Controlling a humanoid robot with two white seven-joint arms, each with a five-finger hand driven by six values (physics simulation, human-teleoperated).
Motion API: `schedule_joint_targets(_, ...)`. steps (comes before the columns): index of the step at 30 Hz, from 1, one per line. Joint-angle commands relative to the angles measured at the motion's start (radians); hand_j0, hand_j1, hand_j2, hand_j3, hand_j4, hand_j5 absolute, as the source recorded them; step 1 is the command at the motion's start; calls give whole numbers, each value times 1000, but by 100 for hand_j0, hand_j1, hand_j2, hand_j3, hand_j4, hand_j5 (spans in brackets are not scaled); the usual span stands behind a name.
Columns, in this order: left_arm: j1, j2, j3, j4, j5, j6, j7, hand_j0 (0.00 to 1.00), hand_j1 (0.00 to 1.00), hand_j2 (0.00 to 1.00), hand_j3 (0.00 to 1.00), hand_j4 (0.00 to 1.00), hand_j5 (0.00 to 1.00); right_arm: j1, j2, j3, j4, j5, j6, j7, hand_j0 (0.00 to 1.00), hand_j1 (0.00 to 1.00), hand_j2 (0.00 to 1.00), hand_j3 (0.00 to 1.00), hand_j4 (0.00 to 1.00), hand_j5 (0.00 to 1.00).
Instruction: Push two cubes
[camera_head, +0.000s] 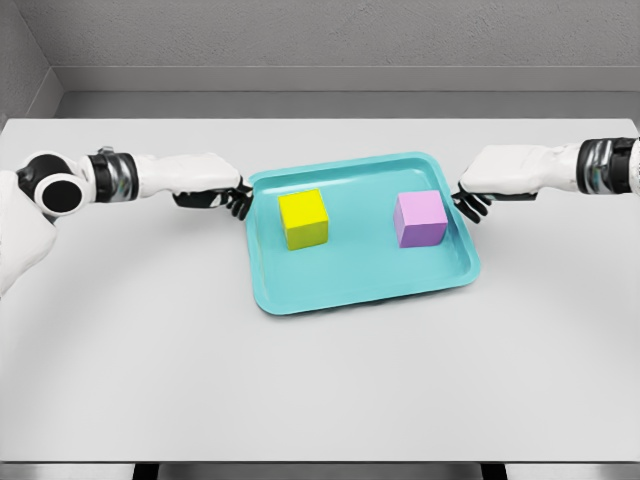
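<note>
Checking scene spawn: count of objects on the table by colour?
Yellow cube: 1
Purple cube: 1
Teal tray: 1
Total: 3, with both cubes on the tray.

A pale grey surface (330, 380) fills most of the view, smooth and evenly lit, with only soft shadows. Behind its far edge rises a grey wall (340, 35) with a faint mottled texture, meeting a side wall (22, 70) at the left corner. Dark floor shows below the near edge.
</note>
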Motion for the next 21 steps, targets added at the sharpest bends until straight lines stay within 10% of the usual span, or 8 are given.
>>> schedule_joint_targets(1, 0, -21, -6, 0, -19, 2, 0, 29, 29, 29, 29, 29, 29, 0, 22, 2, 34, -4, 3, 0, 15, 15, 15, 15, 15, 15)
schedule_joint_targets(21, -2, -92, -32, 17, -122, 2, 0, 29, 29, 29, 29, 29, 29, -11, 100, 14, 168, -6, 16, 0, 15, 15, 15, 15, 15, 15)
